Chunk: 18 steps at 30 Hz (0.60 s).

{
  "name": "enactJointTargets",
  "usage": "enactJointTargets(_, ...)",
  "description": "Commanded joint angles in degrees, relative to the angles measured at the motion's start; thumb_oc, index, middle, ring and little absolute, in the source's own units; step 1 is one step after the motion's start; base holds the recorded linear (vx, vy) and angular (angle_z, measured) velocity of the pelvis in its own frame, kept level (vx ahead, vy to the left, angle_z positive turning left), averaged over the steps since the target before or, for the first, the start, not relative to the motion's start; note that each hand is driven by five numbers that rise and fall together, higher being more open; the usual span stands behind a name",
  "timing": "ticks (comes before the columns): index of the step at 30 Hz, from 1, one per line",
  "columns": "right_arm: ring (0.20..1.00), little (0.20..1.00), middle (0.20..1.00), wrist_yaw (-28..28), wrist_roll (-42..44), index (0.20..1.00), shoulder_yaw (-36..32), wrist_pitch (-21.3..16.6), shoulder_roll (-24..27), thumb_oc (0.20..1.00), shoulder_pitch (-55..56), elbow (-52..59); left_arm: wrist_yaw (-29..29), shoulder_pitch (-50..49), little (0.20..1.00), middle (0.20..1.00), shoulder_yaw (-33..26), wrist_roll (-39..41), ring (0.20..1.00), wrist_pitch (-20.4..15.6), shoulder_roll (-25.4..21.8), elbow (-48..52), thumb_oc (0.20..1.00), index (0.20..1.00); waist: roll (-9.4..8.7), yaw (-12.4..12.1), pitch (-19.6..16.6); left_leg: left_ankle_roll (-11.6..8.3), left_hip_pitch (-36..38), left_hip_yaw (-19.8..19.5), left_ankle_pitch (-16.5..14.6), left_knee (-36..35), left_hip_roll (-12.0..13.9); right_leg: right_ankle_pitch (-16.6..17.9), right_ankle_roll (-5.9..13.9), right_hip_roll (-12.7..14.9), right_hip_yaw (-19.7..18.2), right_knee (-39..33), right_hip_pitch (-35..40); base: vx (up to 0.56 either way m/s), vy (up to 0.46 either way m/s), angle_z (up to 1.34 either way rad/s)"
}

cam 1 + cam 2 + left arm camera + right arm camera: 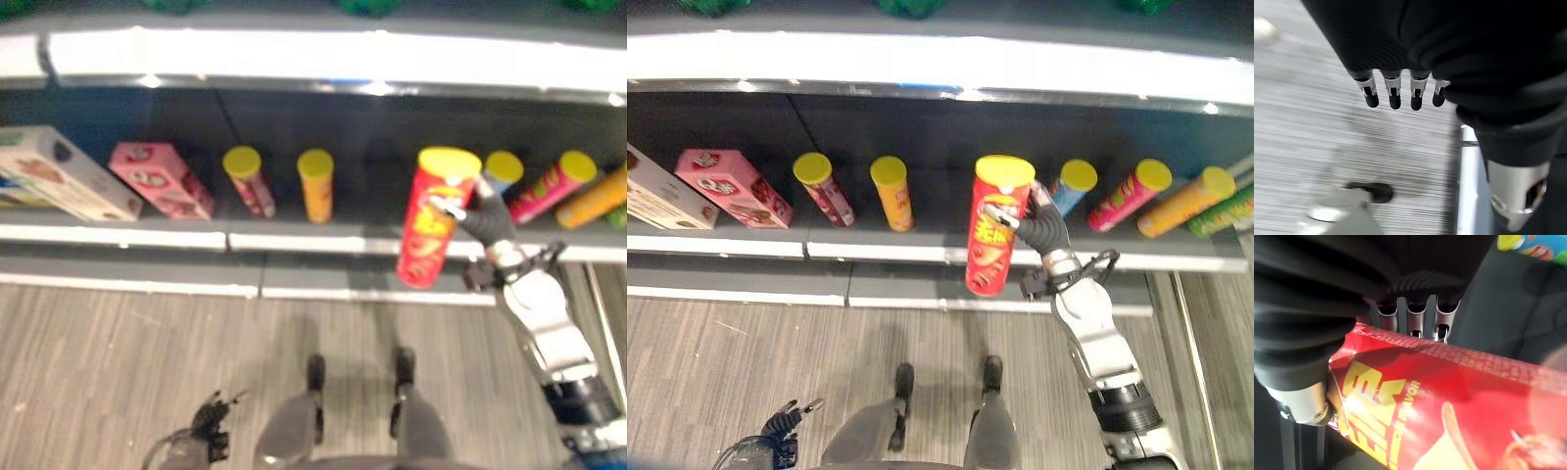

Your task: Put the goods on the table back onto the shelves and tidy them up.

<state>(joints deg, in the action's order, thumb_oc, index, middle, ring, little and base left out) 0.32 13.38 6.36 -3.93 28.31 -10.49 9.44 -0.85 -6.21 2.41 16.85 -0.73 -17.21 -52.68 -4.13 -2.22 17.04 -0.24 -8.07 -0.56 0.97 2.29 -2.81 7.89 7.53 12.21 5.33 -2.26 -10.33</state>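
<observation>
Red chip can (995, 227) with yellow lid was held upright in front of the shelf (921, 250), gripped at mid-body by the right hand (1038, 223), fingers wrapped round it. On the shelf behind stood a blue can (1073, 186) just beside it, an orange can (893, 194) and a pink box (733, 186) further left. Left hand (1400, 93) hung low over the floor (1312, 127), fingers relaxed, holding nothing.

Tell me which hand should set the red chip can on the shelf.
Right. The right hand is already curled round the red chip can at the shelf, in the gap between the standing cans. The left hand hangs low over the floor, holding nothing.
</observation>
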Motion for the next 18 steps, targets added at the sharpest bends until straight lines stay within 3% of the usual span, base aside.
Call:
enactJointTargets(1, 0.2, 0.2, 0.2, 0.0, -0.2, 0.2, -2.7, -2.9, 2.2, 0.2, -3.6, 4.6, 0.0, -0.7, 1.0, 1.0, 0.6, -0.2, 1.0, -0.6, -0.4, 0.1, 1.0, 1.0, 2.05, -0.6, -0.6, -2.71, -4.2, -1.0, -4.0, 3.9, 5.7, -4.3, 1.89, 0.6, 1.2, 2.9, 2.4, -0.05, -0.043, -0.05)
enactJointTargets(9, 0.2, 0.2, 0.2, -2.9, -6.8, 0.2, -0.7, -3.3, 2.4, 0.2, -6.7, 3.3, -0.7, 0.0, 1.0, 1.0, 2.0, 0.2, 1.0, -0.8, 0.3, 0.0, 1.0, 1.0, 3.46, -0.9, 1.7, -3.24, -7.5, -1.9, -3.9, 5.8, 6.0, -5.6, 1.32, 0.7, 1.6, 5.0, 0.3, -0.05, -0.022, -0.01)
enactJointTargets(10, 0.2, 0.2, 0.2, -7.8, -11.7, 0.2, -0.1, -3.9, 1.9, 0.2, -10.7, 2.1, -2.0, 0.3, 1.0, 1.0, 3.0, 0.8, 1.0, -1.3, 0.3, 1.3, 1.0, 1.0, 4.52, -1.5, 3.4, -3.24, -9.1, -1.9, -3.9, 6.6, 5.8, -5.9, 1.21, 1.0, 1.4, 6.3, -1.5, -0.08, 0.003, 0.04)
enactJointTargets(12, 0.2, 0.2, 0.2, -9.5, -12.4, 0.2, -0.1, -4.1, 1.3, 0.2, -12.0, 1.7, -2.5, 0.5, 1.0, 1.0, 3.3, 1.1, 1.0, -1.4, 0.4, 1.3, 1.0, 1.0, 4.81, -1.6, 3.9, -3.26, -9.5, -2.0, -3.8, 6.8, 5.7, -6.0, 1.14, 1.0, 1.4, 6.7, -2.1, -0.07, 0.002, 0.01)
enactJointTargets(13, 0.2, 0.2, 0.2, -13.8, -15.5, 0.2, 0.1, -4.2, 0.7, 0.2, -15.4, 0.4, -3.5, 0.7, 1.0, 1.0, 4.3, 1.7, 1.0, -1.8, 0.3, 2.1, 1.0, 1.0, 5.61, -2.2, 5.1, -3.24, -10.8, -2.3, -3.7, 7.3, 5.4, -6.3, 1.04, 1.2, 1.4, 7.9, -3.4, -0.06, -0.002, 0.02)
enactJointTargets(18, 0.2, 0.2, 0.2, -19.9, -20.6, 0.2, 0.0, -3.3, -0.4, 0.2, -20.8, -0.6, -5.2, 1.0, 1.0, 1.0, 5.8, 2.8, 1.0, -2.3, -0.1, 4.1, 1.0, 1.0, 7.3, -3.2, 7.6, -3.27, -13.5, -2.7, -3.5, 8.6, 4.8, -7.3, 0.87, 1.5, 1.6, 10.4, -6.2, -0.06, -0.004, 0.08)
